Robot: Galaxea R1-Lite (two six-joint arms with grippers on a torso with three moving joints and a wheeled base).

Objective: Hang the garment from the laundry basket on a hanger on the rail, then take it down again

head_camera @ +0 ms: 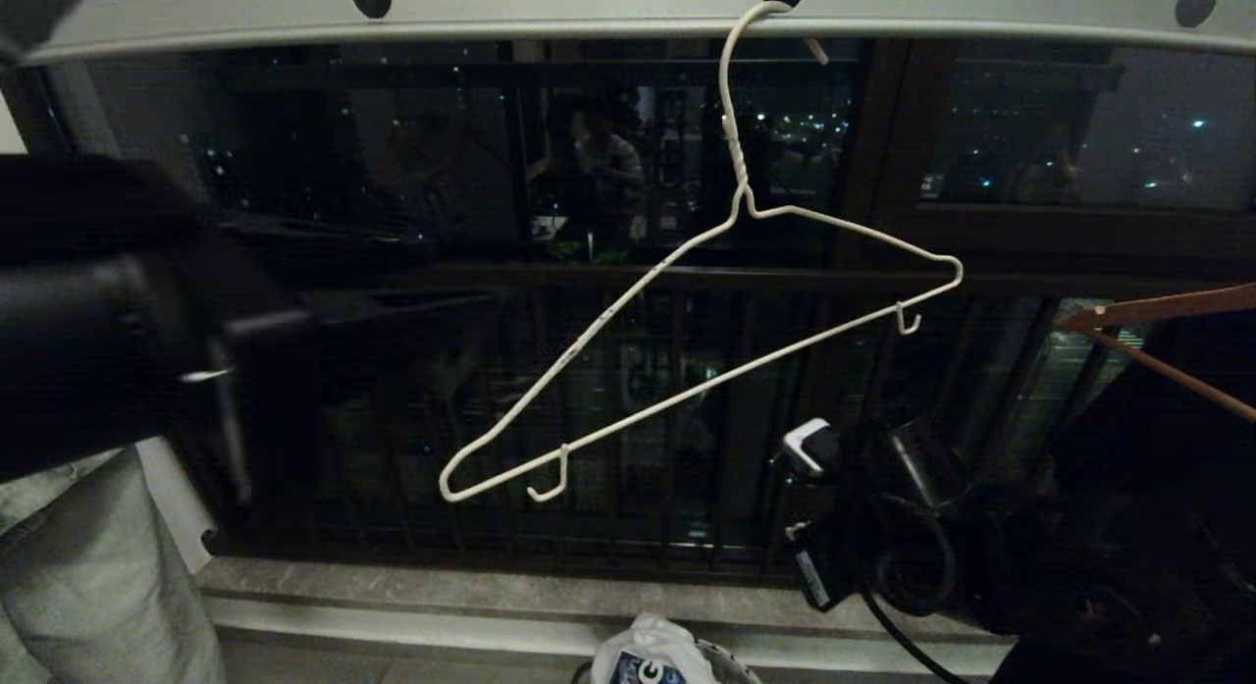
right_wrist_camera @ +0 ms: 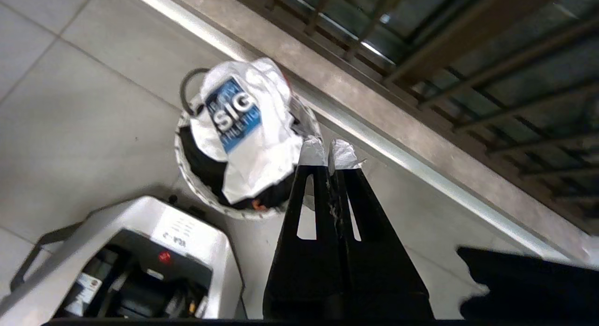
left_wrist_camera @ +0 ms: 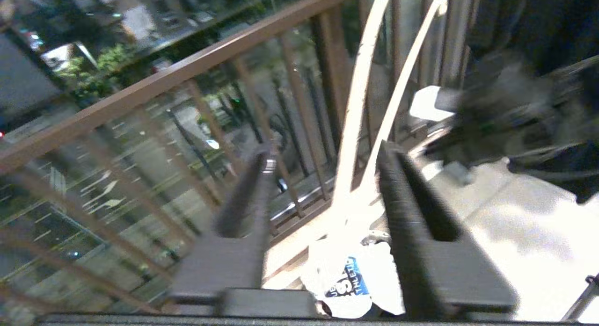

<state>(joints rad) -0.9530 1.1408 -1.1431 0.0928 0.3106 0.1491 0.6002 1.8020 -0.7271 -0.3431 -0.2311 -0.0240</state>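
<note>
Left wrist view shows the left gripper (left_wrist_camera: 323, 176) spread short of the hanger's (head_camera: 702, 355) low left tip without touching, its long axis sloping up rightward from the rail (head_camera: 628, 12), while the garment (right_wrist_camera: 243, 134) lies in the laundry basket (right_wrist_camera: 199, 188) beyond the pressed-together right gripper (right_wrist_camera: 327, 153).

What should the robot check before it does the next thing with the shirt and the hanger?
1. Hanger hooked on the rail: ok, though it hangs tilted.
2. Hanger bare: ok, nothing on it.
3. Garment in the laundry basket: ok, lying on top.
4. Left gripper holding nothing: ok, fingers apart with the hanger's wires beyond them.
5. Right gripper ready to grasp: not ok, fingers shut, above the floor beside the basket.
</note>
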